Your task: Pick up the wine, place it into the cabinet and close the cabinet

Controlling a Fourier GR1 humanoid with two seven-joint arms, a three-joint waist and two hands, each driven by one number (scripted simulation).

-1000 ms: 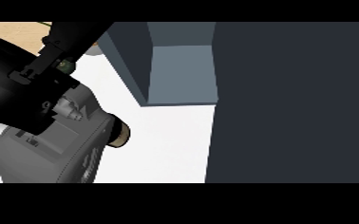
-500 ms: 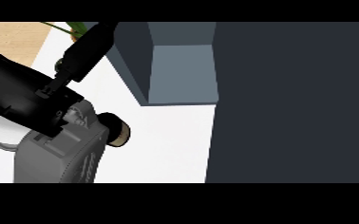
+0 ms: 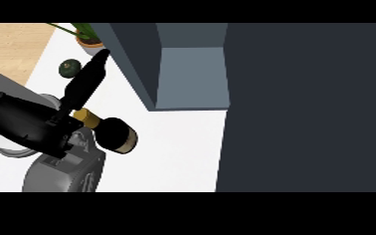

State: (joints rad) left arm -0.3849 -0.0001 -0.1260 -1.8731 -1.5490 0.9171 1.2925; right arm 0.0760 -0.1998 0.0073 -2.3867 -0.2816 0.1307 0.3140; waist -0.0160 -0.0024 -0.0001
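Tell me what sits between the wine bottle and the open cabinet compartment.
Nothing: the head view shows only bare white counter between the wine bottle, standing on the counter, and the cabinet.

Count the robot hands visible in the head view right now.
1. A black hand shows at the left edge, above a grey forearm, beside the wine bottle. Which hand it is, I cannot tell; the other shows nowhere and may lie outside the view.
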